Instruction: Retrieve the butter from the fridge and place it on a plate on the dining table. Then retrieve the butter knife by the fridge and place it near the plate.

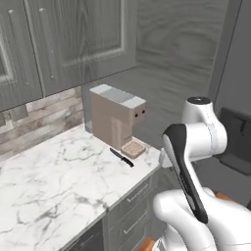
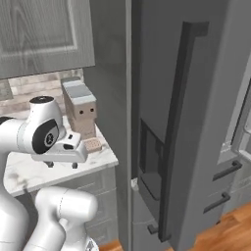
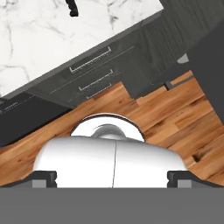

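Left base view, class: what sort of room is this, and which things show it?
A kitchen, most likely: a marble counter with drawers under grey wall cupboards, a coffee machine beside a butter knife, and a tall fridge.

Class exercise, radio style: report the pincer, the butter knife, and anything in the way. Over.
Pincer open, empty, hanging in front of the counter. Butter knife flat on the marble beside the coffee machine, untouched. Fridge door open. Nothing lies between pincer and knife. Over.

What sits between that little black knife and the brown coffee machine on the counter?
Nothing: in the left base view the butter knife lies right by the coffee machine's drip tray, only bare marble counter between.
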Controlling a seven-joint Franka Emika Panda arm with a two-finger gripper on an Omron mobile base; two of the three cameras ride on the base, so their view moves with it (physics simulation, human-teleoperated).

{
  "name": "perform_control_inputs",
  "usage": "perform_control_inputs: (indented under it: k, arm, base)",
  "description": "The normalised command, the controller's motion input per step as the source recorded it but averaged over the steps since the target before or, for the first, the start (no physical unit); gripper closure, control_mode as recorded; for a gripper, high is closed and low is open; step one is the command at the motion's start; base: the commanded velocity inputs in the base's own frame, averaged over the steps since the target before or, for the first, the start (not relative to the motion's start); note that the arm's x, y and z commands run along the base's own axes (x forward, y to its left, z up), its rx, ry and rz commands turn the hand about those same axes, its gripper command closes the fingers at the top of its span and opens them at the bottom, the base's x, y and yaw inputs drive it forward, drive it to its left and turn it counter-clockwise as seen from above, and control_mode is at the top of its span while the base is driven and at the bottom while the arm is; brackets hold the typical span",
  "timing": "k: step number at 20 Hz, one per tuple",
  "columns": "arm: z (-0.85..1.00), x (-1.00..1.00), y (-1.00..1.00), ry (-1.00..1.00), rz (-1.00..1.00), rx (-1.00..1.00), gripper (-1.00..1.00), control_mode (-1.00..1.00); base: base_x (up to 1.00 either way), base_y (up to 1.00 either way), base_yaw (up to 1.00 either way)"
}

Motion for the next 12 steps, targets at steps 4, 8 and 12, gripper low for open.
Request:
perform_control_inputs:
  k: [4,8,12]
  arm:
    - [0.00,0.00,0.00,0.00,0.00,0.00,-1.00,1.00]
    - [0.00,0.00,0.00,0.00,0.00,0.00,-1.00,1.00]
    - [0.00,0.00,0.00,0.00,0.00,0.00,-1.00,1.00]
  base:
    - [0.02,0.31,0.18]
    - [0.21,0.17,0.04]
    - [0.02,0.62,0.03]
